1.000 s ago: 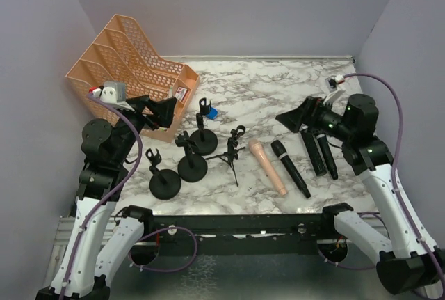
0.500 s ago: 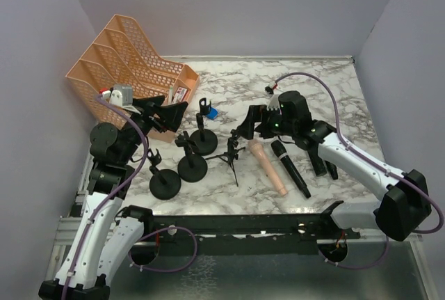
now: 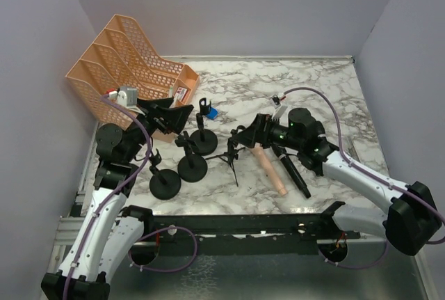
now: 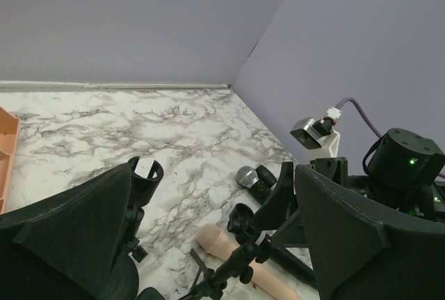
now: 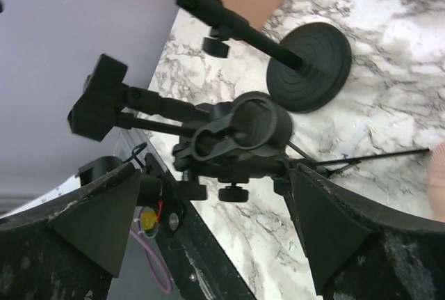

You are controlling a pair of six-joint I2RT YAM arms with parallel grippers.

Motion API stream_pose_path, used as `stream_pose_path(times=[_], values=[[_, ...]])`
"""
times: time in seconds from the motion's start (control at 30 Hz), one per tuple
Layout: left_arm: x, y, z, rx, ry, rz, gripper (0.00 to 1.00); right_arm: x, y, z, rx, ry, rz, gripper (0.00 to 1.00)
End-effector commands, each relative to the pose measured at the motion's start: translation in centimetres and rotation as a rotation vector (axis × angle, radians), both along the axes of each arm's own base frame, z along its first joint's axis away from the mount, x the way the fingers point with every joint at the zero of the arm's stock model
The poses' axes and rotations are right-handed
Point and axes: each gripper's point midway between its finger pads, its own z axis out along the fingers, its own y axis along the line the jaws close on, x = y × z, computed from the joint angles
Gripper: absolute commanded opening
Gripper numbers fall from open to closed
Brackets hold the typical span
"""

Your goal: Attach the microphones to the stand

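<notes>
While left fingers (image 3: pixel 169 112) hover spread wide, right fingers (image 3: pixel 245 135) flank tripod stand (image 5: pixel 236 136) clip, released.

The right hand (image 5: pixel 214 192) has its two dark fingers (image 5: pixel 97 216) wide apart, at the lower left and lower right of the frame. Between them, in the middle, is the black ring clip (image 5: pixel 240 133) of a tripod stand. Up and to the right, a round-base stand (image 5: pixel 309 67) sits on the marble worktop (image 5: pixel 389 98). A bit of pink mic (image 5: pixel 438 171) shows at the right edge.
</notes>
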Motion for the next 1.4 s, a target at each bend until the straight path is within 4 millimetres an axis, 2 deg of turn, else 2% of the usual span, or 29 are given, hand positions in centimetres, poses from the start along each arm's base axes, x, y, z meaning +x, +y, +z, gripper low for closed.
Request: stream_pose_path(times=[0.0, 0.1, 0.2, 0.37, 0.53, 0.63, 0.87, 1.13, 1.23, 1.37], values=[[-0.3, -0.7, 0.2, -0.02, -0.008, -0.056, 0.99, -1.6, 1.3, 2.2, 0.026, -0.198, 0.114, 0.93], [-0.4, -1.8, -0.2, 0.001, 0.014, -0.126, 0.99, -2.2, 1.7, 0.7, -0.034, -0.221, 0.14, 0.9], [-0.3, -2.9, -1.0, 0.009, 0.064, -0.202, 0.99, -1.9, 1.7, -1.0, -0.093, -0.227, 0.104, 0.84], [0.1, -3.6, -1.9, 0.008, 0.119, -0.239, 0.98, -1.9, 2.1, -3.0, -0.175, -0.24, 0.073, 0.73], [0.1, -4.2, -2.6, 0.01, 0.17, -0.284, 0.97, -1.8, 2.7, -3.9, -0.229, -0.242, 0.067, 0.48], [0.0, -4.9, -3.4, 0.012, 0.205, -0.319, 0.94, -1.7, 2.7, -4.1, -0.236, -0.239, 0.053, 0.41], [-1.3, -6.6, -4.4, 0.033, 0.232, -0.417, 0.89, -1.4, 2.4, -3.8, -0.232, -0.26, 0.027, 0.19], [-3.1, -11.0, -5.8, 0.097, 0.235, -0.526, 0.91, -0.6, 2.8, -2.3, -0.24, -0.397, 0.053, 0.09], [-2.8, -12.0, -6.8, 0.117, 0.268, -0.542, 0.9, -0.1, 2.9, -1.3, -0.231, -0.437, 0.04, 0.04], [-1.3, -12.0, -8.3, 0.093, 0.359, -0.48, 0.89, -0.2, 3.0, -0.9, -0.185, -0.476, 0.03, 0.01]])
